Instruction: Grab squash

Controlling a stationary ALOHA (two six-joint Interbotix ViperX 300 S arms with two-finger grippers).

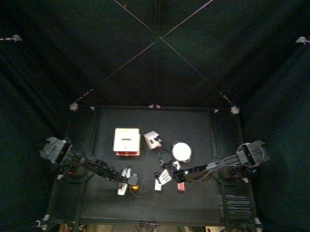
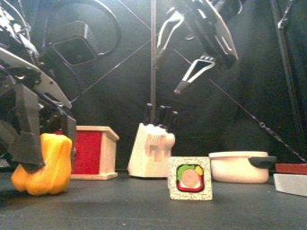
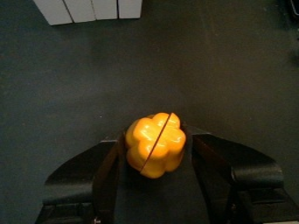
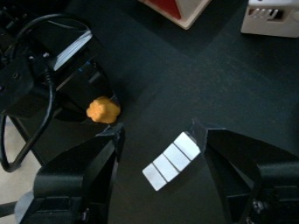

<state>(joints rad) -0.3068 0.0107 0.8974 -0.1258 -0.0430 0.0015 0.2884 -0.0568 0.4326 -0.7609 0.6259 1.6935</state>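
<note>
Top view first: the black table (image 1: 97, 195) fills the middle of the pen, with the left arm (image 1: 75, 164) reaching in from one side and the right arm (image 1: 230, 160) from the other. On the table stand a red-and-white box (image 1: 126, 140), a white round disc (image 1: 182, 151) and, between them, a small pale knife block (image 1: 152, 139).

At table height, the red-faced box (image 2: 95, 151) sits behind the left gripper (image 2: 39, 166), the knife block (image 2: 151, 149) is near the middle, a small sliced toy block with a sandwich picture (image 2: 189, 179) on its end stands in front of it, and a white lidded pot (image 2: 241, 166) sits further toward the right side.

The squash (image 3: 156, 144), bright yellow-orange and lumpy, rests on the table directly between the left gripper's (image 3: 156, 162) two jaws. These jaws stand wide, one on each side of it, with a thin gap showing on either flank, so it is bracketed but not clamped.

The right gripper (image 4: 158, 144) hangs above the table, jaws spread and empty, over a white segmented strip (image 4: 172, 160); the squash (image 4: 103, 110) lies well apart from it.
</note>
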